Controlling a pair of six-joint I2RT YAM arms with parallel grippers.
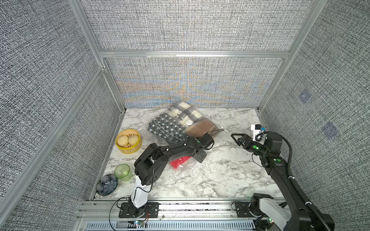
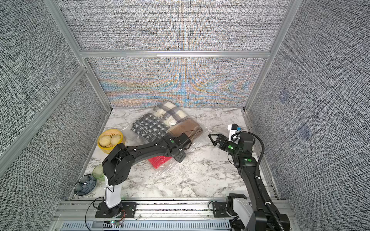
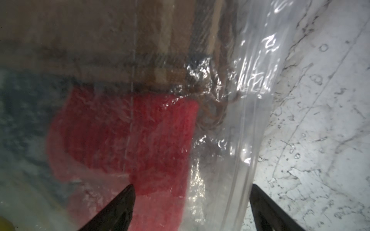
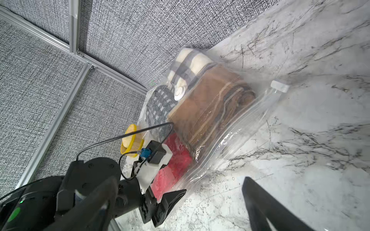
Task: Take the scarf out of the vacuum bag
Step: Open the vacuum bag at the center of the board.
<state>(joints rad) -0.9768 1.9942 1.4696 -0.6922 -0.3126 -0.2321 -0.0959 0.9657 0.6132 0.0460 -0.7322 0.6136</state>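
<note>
The vacuum bag (image 1: 217, 133) lies crinkled on the marble table, its round white valve (image 1: 188, 122) facing up. Several folded scarves show through the plastic: plaid (image 1: 184, 112), black-and-white (image 1: 168, 128), brown (image 4: 210, 106) and red (image 3: 130, 130). My left gripper (image 3: 192, 187) hangs open over the bag's near corner, with the red scarf and the zip-seal edge (image 3: 242, 160) between its spread fingers. In a top view it sits at the wrist's end (image 1: 200, 157). My right gripper (image 1: 234, 138) hovers open to the right of the bag, nothing between its fingers (image 4: 252, 192).
A yellow steamer basket (image 1: 129, 143) with buns stands left of the bag. A green cup (image 1: 122, 172) and a dark flower-shaped dish (image 1: 107, 185) sit near the front left. Grey panel walls close in three sides. A white slider clip (image 4: 279, 86) sits at the bag's zip end.
</note>
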